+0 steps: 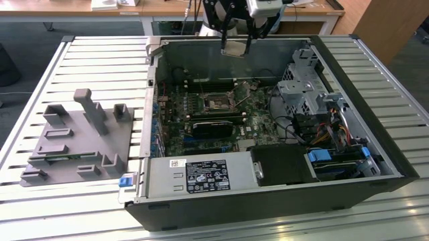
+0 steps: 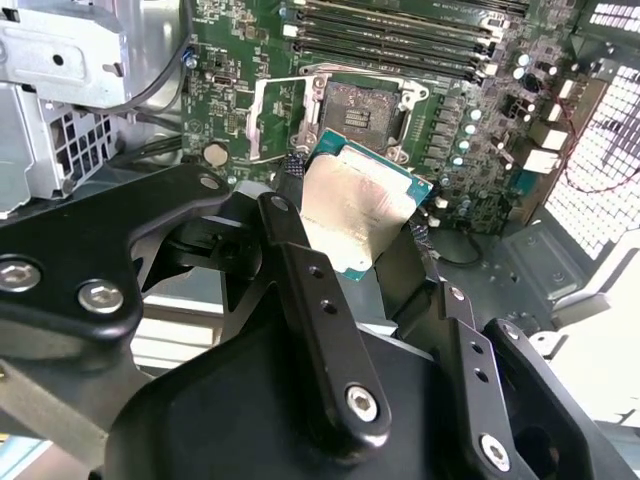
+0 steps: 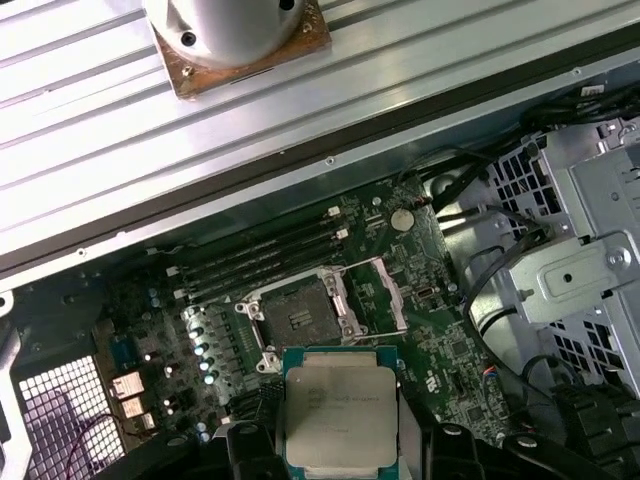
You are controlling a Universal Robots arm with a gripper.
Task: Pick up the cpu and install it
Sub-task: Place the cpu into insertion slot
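Fingers of the gripper are clamped on two opposite edges of the cpu, which is held flat with its silvery top towards both wrist cameras. Past the chip, the dark socket lies on the motherboard with its metal frame lifted open. It sits below the chip and offset from it, well apart, not squarely underneath. In the exterior view the chip hangs above the computer case, near its far wall. Count: one cpu, one socket, one gripper.

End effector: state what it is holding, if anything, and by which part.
The end effector grips the cpu by two opposite side edges, holding it clear of the open motherboard socket.
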